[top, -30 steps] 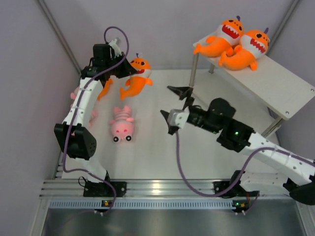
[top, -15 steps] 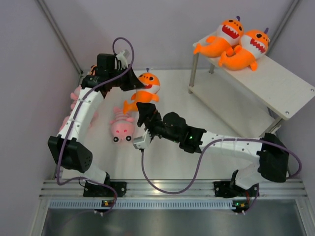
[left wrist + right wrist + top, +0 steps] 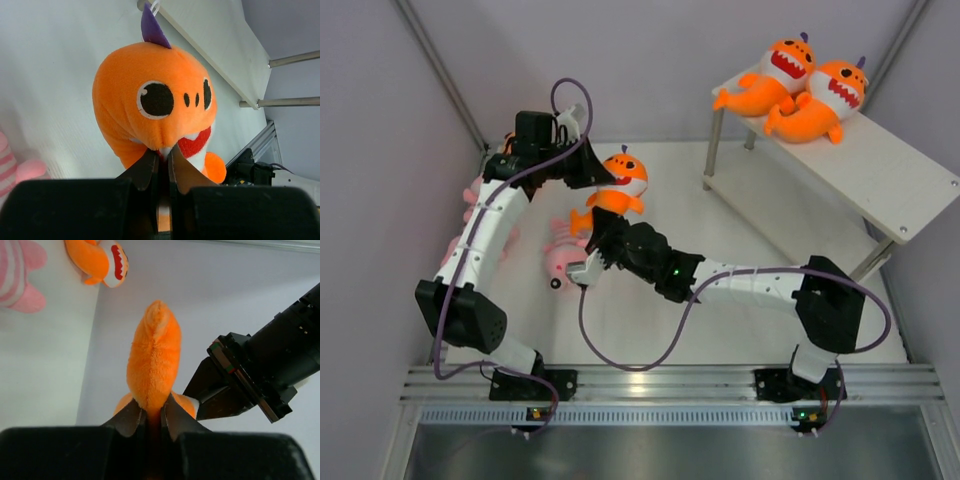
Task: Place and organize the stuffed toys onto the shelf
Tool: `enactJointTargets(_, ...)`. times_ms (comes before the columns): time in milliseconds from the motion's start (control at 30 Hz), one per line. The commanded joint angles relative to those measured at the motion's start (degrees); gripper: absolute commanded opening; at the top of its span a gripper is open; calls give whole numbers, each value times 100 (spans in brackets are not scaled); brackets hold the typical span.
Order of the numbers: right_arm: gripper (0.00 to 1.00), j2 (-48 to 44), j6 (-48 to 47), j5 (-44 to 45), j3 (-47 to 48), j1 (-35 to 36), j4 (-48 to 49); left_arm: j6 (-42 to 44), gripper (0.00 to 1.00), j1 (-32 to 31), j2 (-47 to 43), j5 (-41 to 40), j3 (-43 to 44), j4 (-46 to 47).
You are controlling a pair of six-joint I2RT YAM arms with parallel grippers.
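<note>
Since a second ago the right arm has swung from the middle of the desk across to the left. Its right pincer now meets the orange shark plush that the left pincer holds up above the desk. The right wrist view shows the right pincer pressed narrow on the plush's tail fin. The left wrist view shows the left pincer pinched tight just below the red mouth. Both clamp the same toy, centre-left of the overhead frame, so I read this as a handover at its midpoint. The next move likely calls for the left pincer to let go first. The right arm can then carry the shark toward the shelf at upper right.

Just lower left of the grasp a pink striped plush lies on the desk, close to the right wrist, and a low sweep could drag it. The desk between here and the shelf shows bare in the overhead view. On the top board two more sharks crowd the far end, while the nearer stretch and the lower board look free. The shelf's metal leg and the board edge stand in the path and want clearance.
</note>
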Motion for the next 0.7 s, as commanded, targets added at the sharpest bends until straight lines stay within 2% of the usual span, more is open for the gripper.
enactJointTargets(0,0,-359,480,397,576,27,311,339,9,27,-204,148,100,-163)
enactJointTargets(67,0,-658,1197,249,770,62,-389,349,32,150,-195,166,250,-260)
enactJointTargets(100,0,-1008,1481,-65,1024,62,-690,323,55,246,-204,218,355,-287)
enactJointTargets(133,0,-1176,1745,-251,1157,62,-1067,314,70,456,-213,358,591,-295)
enactJointTargets(167,0,-1343,2183,-445,1288,27,-1663,349,90,553,-222,403,698,-330)
enactJointTargets(200,0,-1650,2361,-786,1507,9,-1947,375,98,755,-222,412,786,-348)
enactJointTargets(267,0,-1906,2782,-999,1728,-26,-2622,472,98,923,-266,290,919,-383)
enactJointTargets(467,0,-3039,3119,-869,2273,-26,-3338,674,98,1266,-468,-45,542,-401)
enactJointTargets(633,0,-3515,2566,413,2783,-26,-3663,709,98,1266,-503,60,322,-392)
enactJointTargets(667,0,-3655,2217,632,2827,-26,-3681,727,98,1266,-503,60,304,-392)
